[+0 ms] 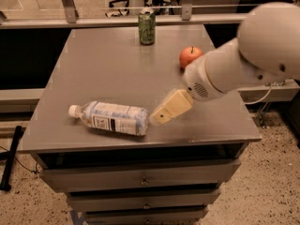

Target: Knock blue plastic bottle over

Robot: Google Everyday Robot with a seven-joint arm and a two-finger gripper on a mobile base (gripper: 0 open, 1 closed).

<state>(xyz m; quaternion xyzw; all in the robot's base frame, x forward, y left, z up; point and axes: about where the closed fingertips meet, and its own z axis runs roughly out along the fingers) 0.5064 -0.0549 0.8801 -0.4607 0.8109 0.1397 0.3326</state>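
The blue plastic bottle lies on its side near the front left of the grey table, white cap pointing left. It is clear with a pale blue-and-white label. My gripper hangs just right of the bottle's base, low over the table, on the big white arm that comes in from the right. Its cream-coloured fingers point down and left toward the bottle's bottom end, very close to it.
A green drink can stands at the back centre of the table. A red apple sits at the right, just behind my arm. Drawers run below the table's front edge. A rail crosses behind the table.
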